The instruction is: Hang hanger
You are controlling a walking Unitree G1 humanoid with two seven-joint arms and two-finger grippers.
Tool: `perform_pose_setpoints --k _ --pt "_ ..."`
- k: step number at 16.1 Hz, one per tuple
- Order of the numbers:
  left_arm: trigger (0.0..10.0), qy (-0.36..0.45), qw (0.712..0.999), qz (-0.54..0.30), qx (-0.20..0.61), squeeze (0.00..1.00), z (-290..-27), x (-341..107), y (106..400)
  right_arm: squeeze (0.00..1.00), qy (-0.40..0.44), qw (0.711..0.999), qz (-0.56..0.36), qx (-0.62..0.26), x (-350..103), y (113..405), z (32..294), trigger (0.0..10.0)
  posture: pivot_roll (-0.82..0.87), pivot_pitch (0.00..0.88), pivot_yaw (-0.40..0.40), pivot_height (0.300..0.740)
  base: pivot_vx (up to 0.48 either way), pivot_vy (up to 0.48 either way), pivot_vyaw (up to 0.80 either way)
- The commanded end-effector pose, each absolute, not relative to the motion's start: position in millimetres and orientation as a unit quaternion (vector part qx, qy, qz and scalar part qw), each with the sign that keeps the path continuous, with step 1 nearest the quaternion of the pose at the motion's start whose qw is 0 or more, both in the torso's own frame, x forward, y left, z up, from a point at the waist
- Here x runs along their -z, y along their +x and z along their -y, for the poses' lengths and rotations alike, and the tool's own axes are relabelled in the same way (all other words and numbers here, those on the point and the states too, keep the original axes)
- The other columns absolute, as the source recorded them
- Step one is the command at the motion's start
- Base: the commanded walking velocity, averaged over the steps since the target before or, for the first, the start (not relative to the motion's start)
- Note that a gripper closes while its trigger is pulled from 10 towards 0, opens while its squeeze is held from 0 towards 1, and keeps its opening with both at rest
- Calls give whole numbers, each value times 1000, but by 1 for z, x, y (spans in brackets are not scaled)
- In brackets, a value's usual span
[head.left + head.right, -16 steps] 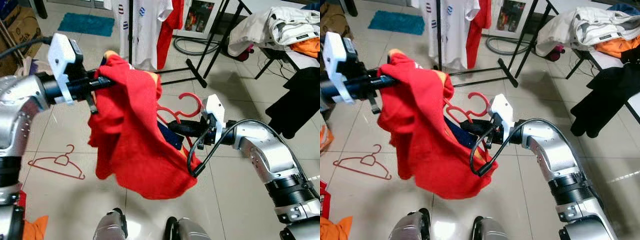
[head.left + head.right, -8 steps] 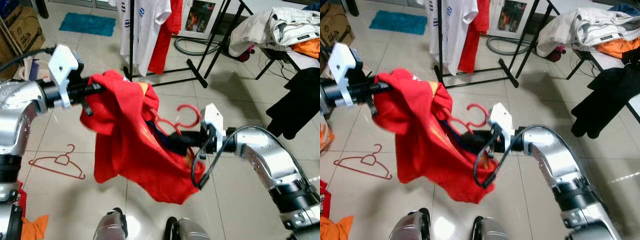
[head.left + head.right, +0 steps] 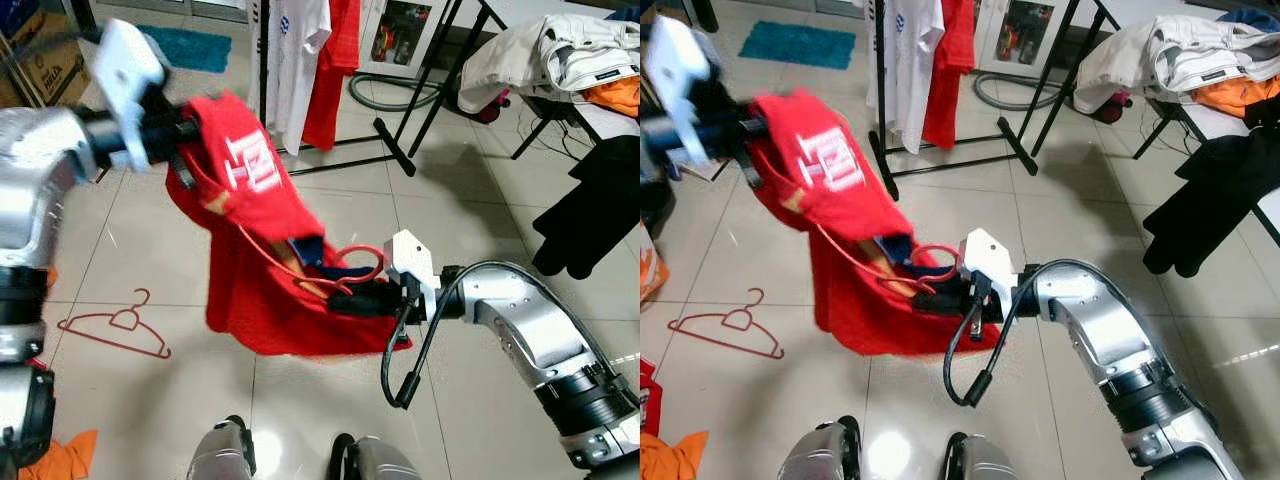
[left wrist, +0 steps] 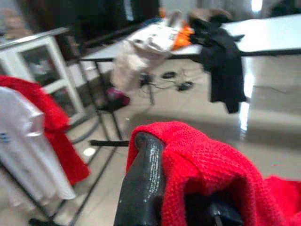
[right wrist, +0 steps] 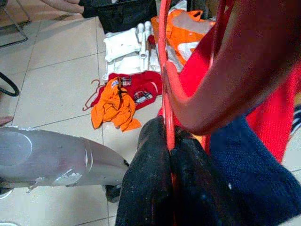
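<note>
Well, much of the red hanger (image 3: 345, 262) is lying buried in the red shirt (image 3: 265, 250), with just its hook loop and one thin arm poking out of the cloth. The right gripper (image 3: 372, 298) is holding low in front of the robot, and in the right wrist view its black fingers (image 5: 146, 174) are pinching closed on the hanger's thin red wire. The left gripper (image 3: 185, 125) is holding up high on the robot's left, its tips swallowed by the shirt's upper edge; the left wrist view is showing one black finger (image 4: 143, 179) with red knit draped over it, so whether it is clamping the fabric I cannot tell. The shirt is stretching slantwise between the two, white lettering showing near the top, a dark blue lining at the neck. Behind it, the black clothes rack (image 3: 380, 130) is carrying a white shirt (image 3: 295, 50) and a red garment (image 3: 335, 60). A second hanger (image 3: 115, 328) is lying on the tiled floor (image 3: 480, 220) to the left, and heaped clothes are sitting on the worktop (image 3: 600, 115) at right, cut off by the frame.
</note>
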State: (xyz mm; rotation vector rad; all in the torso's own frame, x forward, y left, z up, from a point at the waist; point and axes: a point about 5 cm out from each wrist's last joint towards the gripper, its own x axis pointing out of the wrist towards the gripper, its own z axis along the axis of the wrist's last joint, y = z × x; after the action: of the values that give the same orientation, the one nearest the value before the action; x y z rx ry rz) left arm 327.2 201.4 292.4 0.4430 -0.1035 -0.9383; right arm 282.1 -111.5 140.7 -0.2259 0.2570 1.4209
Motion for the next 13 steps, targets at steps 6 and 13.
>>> perform_pose_setpoints --k 6,13 --pt "10000 214 837 80 497 0 -177 -295 313 0 -92 748 -150 -640 -129 278 117 0 -23 157 -112 740 0 0 0" --pt "10000 197 863 69 459 0 -193 -300 313 0 -106 806 -89 -576 -141 300 115 0 -22 160 -115 740 0 0 0"
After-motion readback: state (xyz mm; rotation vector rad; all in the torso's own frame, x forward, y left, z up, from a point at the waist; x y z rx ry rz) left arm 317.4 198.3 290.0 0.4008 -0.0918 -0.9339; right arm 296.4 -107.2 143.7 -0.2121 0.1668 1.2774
